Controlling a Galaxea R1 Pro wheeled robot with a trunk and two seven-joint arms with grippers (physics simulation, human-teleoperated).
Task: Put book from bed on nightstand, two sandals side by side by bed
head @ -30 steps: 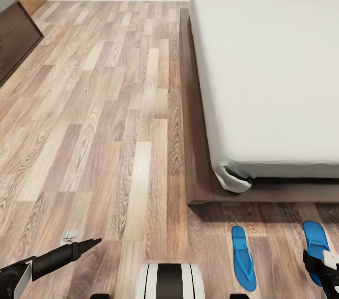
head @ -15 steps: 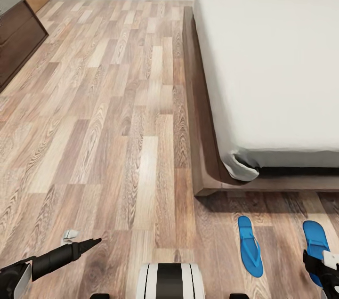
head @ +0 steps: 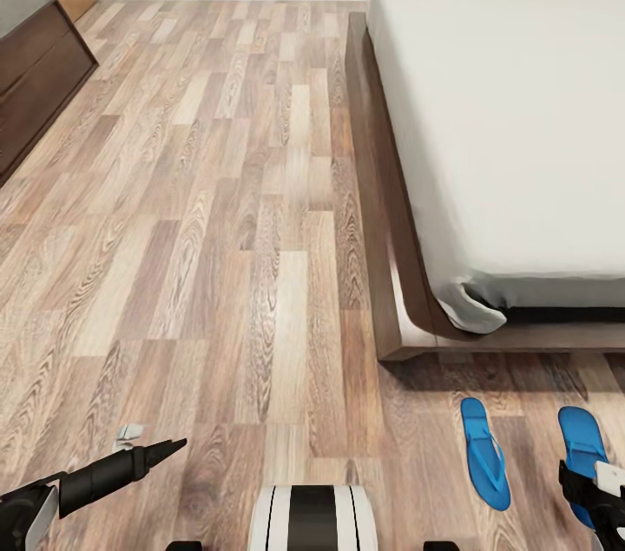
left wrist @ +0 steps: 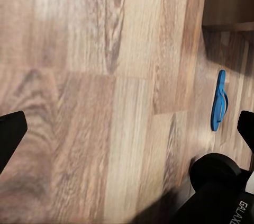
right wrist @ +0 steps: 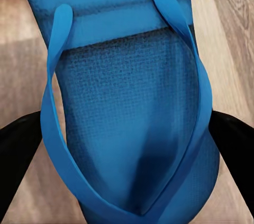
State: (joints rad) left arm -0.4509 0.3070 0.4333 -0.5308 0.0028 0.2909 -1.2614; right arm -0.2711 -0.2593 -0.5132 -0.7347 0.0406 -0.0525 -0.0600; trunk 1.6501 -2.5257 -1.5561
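The floor is wood plank, grey-brown with strong grain and a faint satin sheen. The bed has a matt, smooth pale cloth cover, puckered at its near corner, over a dark smooth wooden frame. Both sandals look like matt blue foam or rubber; the one at 5 o'clock shows a fine pebbled footbed and smooth straps.

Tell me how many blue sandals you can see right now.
2. One sandal lies on the floor past the bed's foot; the other sandal is beside it, at the right tool.
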